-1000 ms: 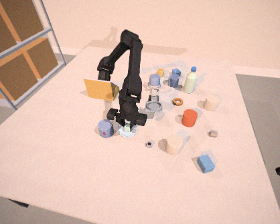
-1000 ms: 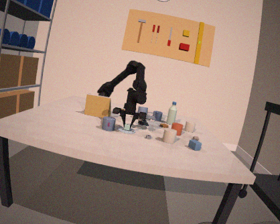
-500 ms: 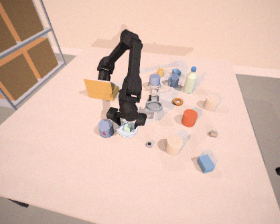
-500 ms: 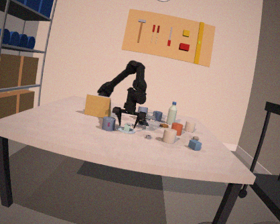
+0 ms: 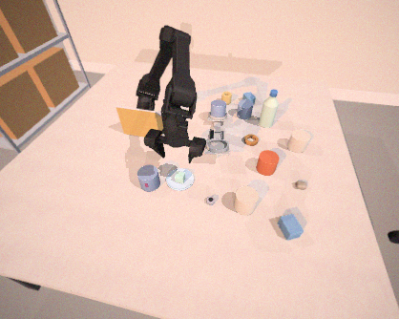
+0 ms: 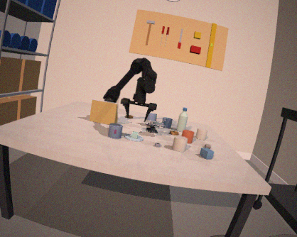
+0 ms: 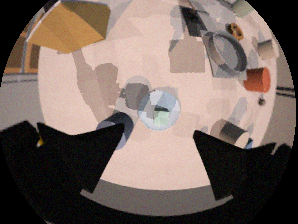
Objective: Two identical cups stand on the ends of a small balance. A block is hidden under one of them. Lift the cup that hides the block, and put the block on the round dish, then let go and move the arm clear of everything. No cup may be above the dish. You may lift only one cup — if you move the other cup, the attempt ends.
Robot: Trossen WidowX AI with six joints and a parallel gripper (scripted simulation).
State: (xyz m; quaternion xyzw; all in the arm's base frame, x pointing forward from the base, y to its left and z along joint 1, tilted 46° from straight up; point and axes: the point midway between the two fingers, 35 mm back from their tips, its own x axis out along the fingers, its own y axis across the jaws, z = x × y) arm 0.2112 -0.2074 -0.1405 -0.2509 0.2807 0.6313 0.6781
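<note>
Block (image 5: 179, 177) (image 6: 134, 135) (image 7: 161, 118) on dish (image 5: 172, 185) (image 6: 138, 139) (image 7: 144, 114); my claw (image 5: 176, 152) (image 6: 137, 115) (image 7: 160, 131) open, empty.
I see the block upright, long axis unclear; a blue-grey cup (image 5: 149, 179) (image 6: 115, 131) (image 7: 125, 131) stands just beside the dish.

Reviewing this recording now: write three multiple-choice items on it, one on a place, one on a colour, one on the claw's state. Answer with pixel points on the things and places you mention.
1. Where is the pale green block?
A) Under the red cylinder
B) On the round dish
C) Between the claw's fingers

2. What colour is the bottle's cap?
A) Blue
B) Red
C) White

3. How does the claw stand?
A) Shut on the block
B) Shut on nothing
C) Open, holding nothing

Key:
1 B: the pale green block (image 5: 179, 177) (image 6: 134, 135) (image 7: 161, 118) sits on the round dish (image 5: 189, 183) (image 6: 140, 139) (image 7: 174, 118).
2 A: the top view shows a blue cap (image 5: 274, 93) (image 6: 185, 109) on the bottle (image 5: 268, 113) (image 6: 182, 121).
3 C: the claw's (image 5: 177, 159) (image 6: 137, 119) (image 7: 159, 132) fingers are spread wide, nothing between them.
</note>
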